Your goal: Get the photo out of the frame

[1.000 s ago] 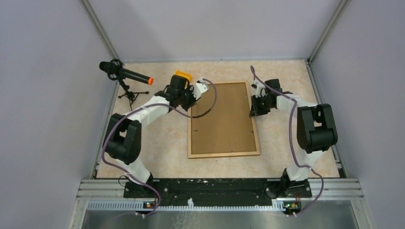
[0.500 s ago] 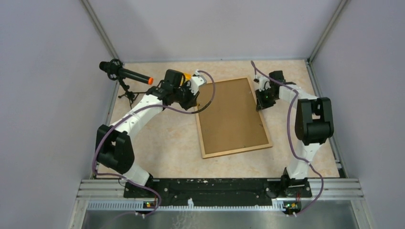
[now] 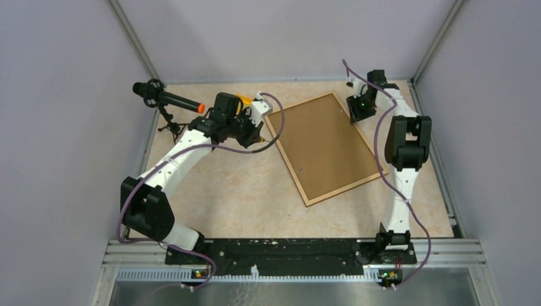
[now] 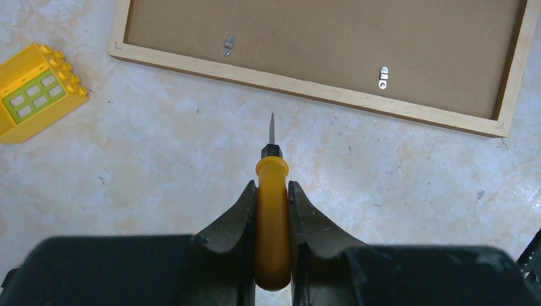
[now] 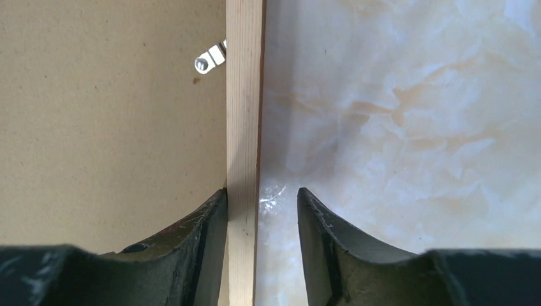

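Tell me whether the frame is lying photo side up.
No, the frame lies face down, its plain brown fibreboard back turned up toward the camera.

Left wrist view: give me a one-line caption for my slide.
Left pincer grips a yellow-handled screwdriver, tip aimed at the wooden rim of the face-down frame, a yellow toy brick nearby.
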You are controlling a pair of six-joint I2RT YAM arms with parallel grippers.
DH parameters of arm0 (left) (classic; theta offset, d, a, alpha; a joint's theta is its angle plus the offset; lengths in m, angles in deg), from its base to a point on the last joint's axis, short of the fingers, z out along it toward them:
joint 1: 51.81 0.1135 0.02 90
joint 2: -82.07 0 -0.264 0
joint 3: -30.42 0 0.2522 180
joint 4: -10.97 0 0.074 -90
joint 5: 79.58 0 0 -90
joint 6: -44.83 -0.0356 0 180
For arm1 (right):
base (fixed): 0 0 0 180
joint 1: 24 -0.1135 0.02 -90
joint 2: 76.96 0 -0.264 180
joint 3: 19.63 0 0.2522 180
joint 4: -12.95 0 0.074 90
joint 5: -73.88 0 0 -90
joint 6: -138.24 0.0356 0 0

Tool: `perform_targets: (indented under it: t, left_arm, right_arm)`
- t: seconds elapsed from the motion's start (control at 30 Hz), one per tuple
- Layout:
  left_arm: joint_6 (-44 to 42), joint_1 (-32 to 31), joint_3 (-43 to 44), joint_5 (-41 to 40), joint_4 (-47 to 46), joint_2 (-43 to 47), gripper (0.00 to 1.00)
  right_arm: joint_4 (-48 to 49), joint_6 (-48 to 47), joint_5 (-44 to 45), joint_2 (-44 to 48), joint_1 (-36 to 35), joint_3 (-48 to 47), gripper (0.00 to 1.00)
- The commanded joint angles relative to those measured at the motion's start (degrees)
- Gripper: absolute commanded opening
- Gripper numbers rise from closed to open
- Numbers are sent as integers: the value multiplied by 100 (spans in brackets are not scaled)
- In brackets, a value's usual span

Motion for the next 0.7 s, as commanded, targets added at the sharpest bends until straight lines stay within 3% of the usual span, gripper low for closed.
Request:
perform_targets:
  t: [0.0, 0.13, 0.4, 0.67]
  left_arm:
    - [110, 3, 113, 75, -9, 321, 0]
    - [126, 4, 145, 79, 7, 340, 0]
    - [261, 4, 198, 91, 55, 340, 0]
    - [781, 351, 235, 64, 178, 234, 0]
  right_arm:
    - [-239, 88, -63, -437, -15, -575, 42]
    - [-493, 42, -425, -750, -16, -796, 34]
    - [-558, -771, -508, -636, -563, -185, 1]
    - [257, -1778, 420, 13, -1768, 889, 0]
